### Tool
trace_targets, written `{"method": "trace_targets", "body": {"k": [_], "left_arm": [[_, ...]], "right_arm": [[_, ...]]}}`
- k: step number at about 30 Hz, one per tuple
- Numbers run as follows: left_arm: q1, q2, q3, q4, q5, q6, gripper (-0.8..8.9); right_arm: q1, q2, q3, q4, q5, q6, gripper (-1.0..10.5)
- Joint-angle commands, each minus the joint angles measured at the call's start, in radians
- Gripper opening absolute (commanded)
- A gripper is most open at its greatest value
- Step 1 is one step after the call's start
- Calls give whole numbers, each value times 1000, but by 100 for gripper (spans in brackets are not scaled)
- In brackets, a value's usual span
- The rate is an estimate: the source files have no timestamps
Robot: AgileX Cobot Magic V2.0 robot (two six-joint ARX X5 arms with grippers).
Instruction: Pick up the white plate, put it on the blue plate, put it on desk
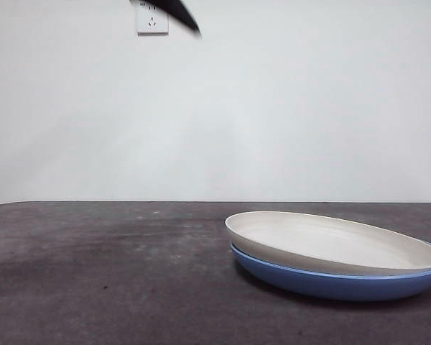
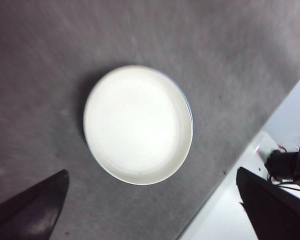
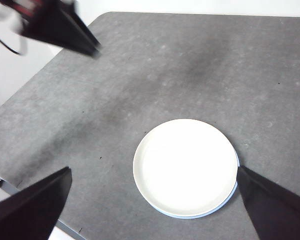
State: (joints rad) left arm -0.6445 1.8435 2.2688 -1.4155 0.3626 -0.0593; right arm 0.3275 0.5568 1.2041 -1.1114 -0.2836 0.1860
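On blue plate (image 1: 330,282): white plate (image 1: 323,241), level.

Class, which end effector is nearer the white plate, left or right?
Too close to call: left end effector and right end effector both hang open high above the white plate, which looks similarly large in both wrist views.

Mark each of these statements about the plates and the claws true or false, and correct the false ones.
1. The white plate rests on the blue plate. True.
2. The left claw grips the white plate. False: it hangs open above the desk, holding nothing.
3. The stacked plates sit on the desk. True.
4. The right claw is shut. False: its jaws stand wide apart above the plates.
5. The blue plate lies upside down. False: it sits upright beneath the white one.
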Motion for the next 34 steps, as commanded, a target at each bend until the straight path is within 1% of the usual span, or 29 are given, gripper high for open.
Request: {"method": "trace_targets", "body": {"k": [1,4,8,14,19,24,28,34], "left_arm": [[-9,-80,18,-36,-32,25,630],[-9,-188,-18,-36,-56,31,630],[-8,-359,-135,-35,-59,52,630],[-8,-629,-377,-10,-140,60,630],[-8,-867,-623,67,-151,60,630],[-8,-1054,-801,124,-165,60,630],[-8,-1158,-872,144,-173,49,630],[-8,-1224,-891,164,-206,48,630]], "right_arm": [[4,3,21,10,4,-10,554],[4,3,21,10,4,-10,554],[4,3,21,10,4,-3,554],[4,3,21,9,4,17,554],[4,4,21,9,5,26,554],[4,4,21,5,4,54,554],[4,4,21,-4,6,68,554],[4,5,21,-39,53,86,554]]}}
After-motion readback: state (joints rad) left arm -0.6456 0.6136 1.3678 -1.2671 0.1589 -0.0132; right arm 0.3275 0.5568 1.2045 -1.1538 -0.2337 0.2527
